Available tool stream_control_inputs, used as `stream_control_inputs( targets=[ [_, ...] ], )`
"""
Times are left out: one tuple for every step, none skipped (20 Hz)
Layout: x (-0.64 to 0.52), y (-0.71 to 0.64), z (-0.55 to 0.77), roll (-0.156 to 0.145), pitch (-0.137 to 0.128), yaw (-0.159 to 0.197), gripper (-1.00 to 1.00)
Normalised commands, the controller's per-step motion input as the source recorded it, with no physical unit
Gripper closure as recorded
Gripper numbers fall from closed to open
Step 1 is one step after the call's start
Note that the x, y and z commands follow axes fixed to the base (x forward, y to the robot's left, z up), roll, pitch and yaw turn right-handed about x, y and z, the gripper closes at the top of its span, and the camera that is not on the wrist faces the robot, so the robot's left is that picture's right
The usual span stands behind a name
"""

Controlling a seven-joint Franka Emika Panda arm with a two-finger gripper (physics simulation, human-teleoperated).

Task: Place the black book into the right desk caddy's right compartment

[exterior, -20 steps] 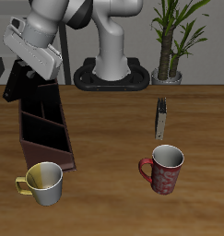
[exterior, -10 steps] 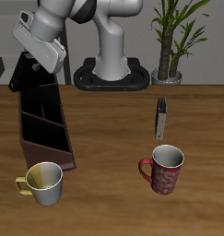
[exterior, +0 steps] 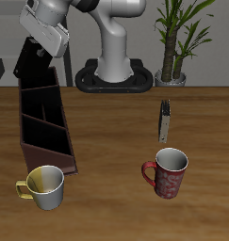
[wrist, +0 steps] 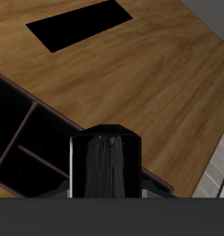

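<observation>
My gripper (exterior: 38, 49) is shut on the black book (exterior: 31, 64) and holds it tilted in the air, above the back end of the right desk caddy (exterior: 45, 127). The caddy is a long maroon-brown box with black inside walls and four open sections, lying on the table with one end toward the front edge. In the wrist view the black book (wrist: 104, 164) fills the space between my fingers, with the caddy's sections (wrist: 17, 124) below and beside it. No section shows anything inside.
A yellow and white mug (exterior: 46, 186) stands at the caddy's front end. A red mug (exterior: 166, 173) stands near the front edge. A thin grey patterned book (exterior: 164, 120) stands behind it. The robot base (exterior: 114, 77) and a potted plant (exterior: 172, 47) are at the back.
My gripper has risen with the black book and shifted a little toward the robot base. The book's lower end now hangs higher above the caddy's back end.
</observation>
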Motion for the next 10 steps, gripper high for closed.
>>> stream_control_inputs(
  targets=[
    [-0.26,-0.78,-0.1,-0.094,0.08,-0.239,1.0],
    [0.03,0.03,0.02,0.0,0.0,0.0,1.0],
    [-0.14,-0.37,0.01,-0.069,-0.044,-0.027,1.0],
    [0.02,-0.36,0.0,-0.09,0.036,-0.1,1.0],
    [-0.14,-0.29,0.05,-0.075,-0.003,-0.054,1.0],
    [-0.08,-0.16,0.06,-0.025,-0.021,-0.053,1.0],
    [-0.15,-0.25,0.01,-0.044,-0.005,-0.118,1.0],
    [-0.19,-0.25,-0.07,-0.074,0.028,-0.12,1.0],
    [-0.27,-0.11,-0.15,-0.021,0.02,-0.14,1.0],
    [-0.27,-0.09,-0.2,-0.061,0.008,-0.069,1.0]
  ],
)
